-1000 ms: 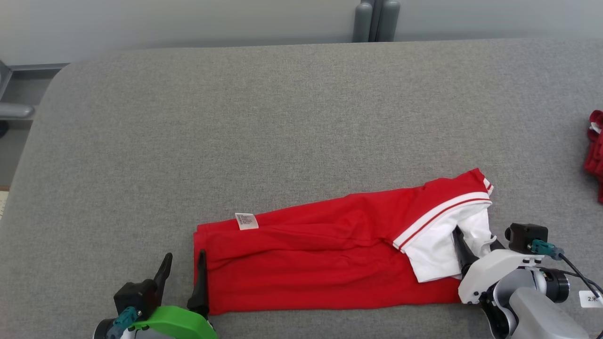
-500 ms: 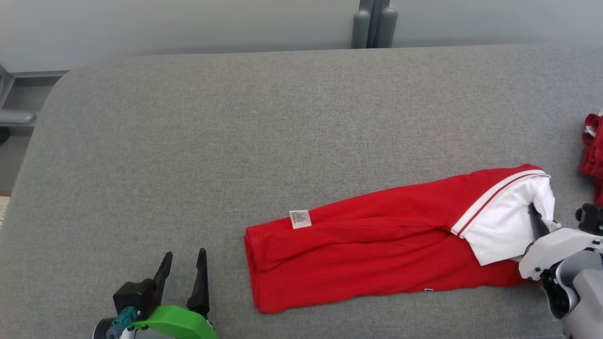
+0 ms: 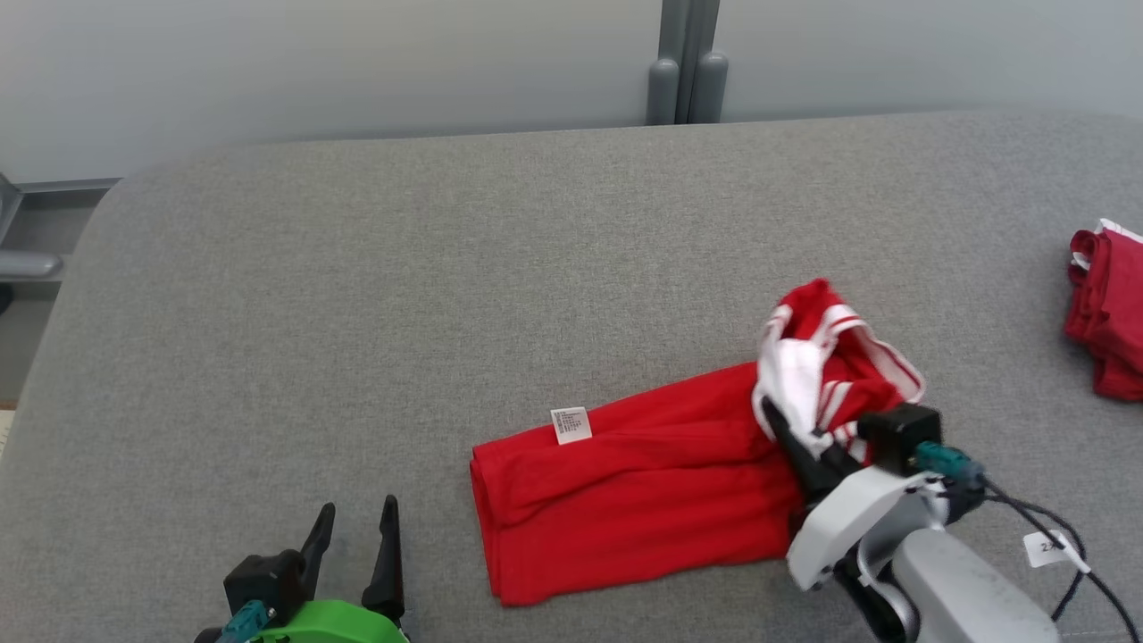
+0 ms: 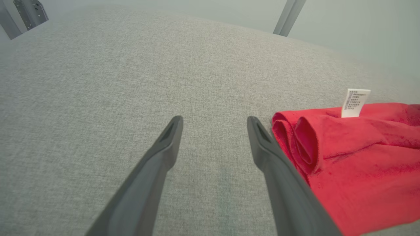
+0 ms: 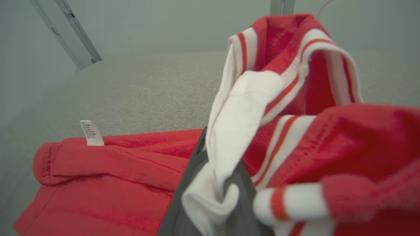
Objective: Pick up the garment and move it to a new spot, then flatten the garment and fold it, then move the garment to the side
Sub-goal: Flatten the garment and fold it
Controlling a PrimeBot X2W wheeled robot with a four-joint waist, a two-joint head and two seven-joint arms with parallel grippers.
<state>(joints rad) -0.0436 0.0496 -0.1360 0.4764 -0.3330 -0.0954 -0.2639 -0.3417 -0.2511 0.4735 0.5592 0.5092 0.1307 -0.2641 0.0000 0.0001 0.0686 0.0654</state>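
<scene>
Red garment (image 3: pixel 625 500) on the grey fabric surface (image 3: pixel 402 268), lower centre-right in head view, folded into a long strip. Long axis roughly left-right, slightly tilted: doubled fold at the left end, red-and-white striped end at the right.

Striped end gripped by the right gripper (image 3: pixel 775 418), fingers (image 5: pixel 174 223) clenched on a wad of white cloth. Bunch held off the surface above the strip's right end, remainder of the strip lying flat.

Left gripper (image 3: pixel 358 506) low left, fingers (image 4: pixel 157 164) spread wide, grasping nothing. Near the folded left end, apart from it. Left wrist view: fold edge just beside the right-hand finger.

White care label (image 3: pixel 571 424) on top, near the left end.

Probable step: folding the right end over toward the left. So the coming move should run along the long axis, from the right arm's side toward the left arm's. Nothing lying in that path.

Second red garment pile (image 3: pixel 1103 313) well apart at the far right edge. Grey post (image 3: pixel 683 80) beyond the far edge, out of the way.

Risks, as a guess:
- Thin pinch on the white cloth slipping.
- Strip dragging rather than folding, with the left end unpinned.

Worth pinning that end with the left gripper, the nearer one.
</scene>
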